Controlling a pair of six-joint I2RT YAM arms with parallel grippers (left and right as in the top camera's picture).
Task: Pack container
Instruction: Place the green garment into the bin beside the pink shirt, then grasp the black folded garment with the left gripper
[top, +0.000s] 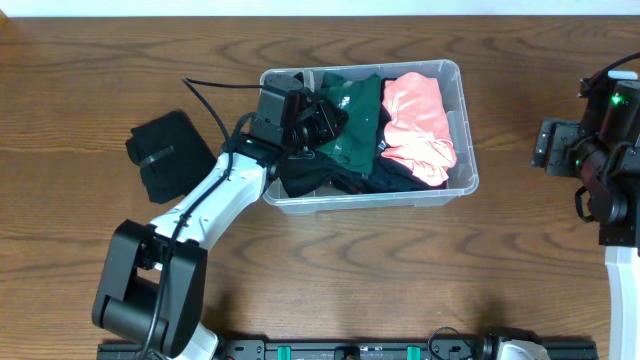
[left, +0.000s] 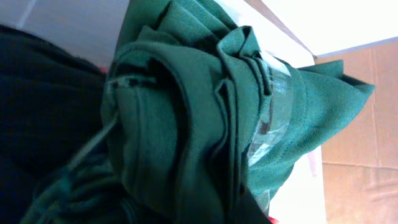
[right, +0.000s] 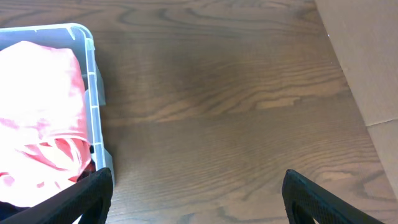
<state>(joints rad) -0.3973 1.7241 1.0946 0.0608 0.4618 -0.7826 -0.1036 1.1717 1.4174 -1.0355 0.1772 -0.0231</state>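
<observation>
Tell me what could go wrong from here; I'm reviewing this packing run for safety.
The green garment is bunched around the left gripper, so it may snag and lift out when the arm pulls back. The container already looks heaped, so the black garment on the table might not fit.

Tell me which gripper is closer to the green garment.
Left. The left gripper is at the green garment in the container; the right gripper hangs outside, past its far end.

Container (top: 465, 140) sits mid-tabletop (top: 100, 60). Inside it, crumpled garment (top: 418, 125) at the 3 o'clock end, folded garment (top: 358, 115) touching at its 9 o'clock. Strapped bundle (top: 168, 155) on tabletop at container's 9 o'clock, apart.
</observation>
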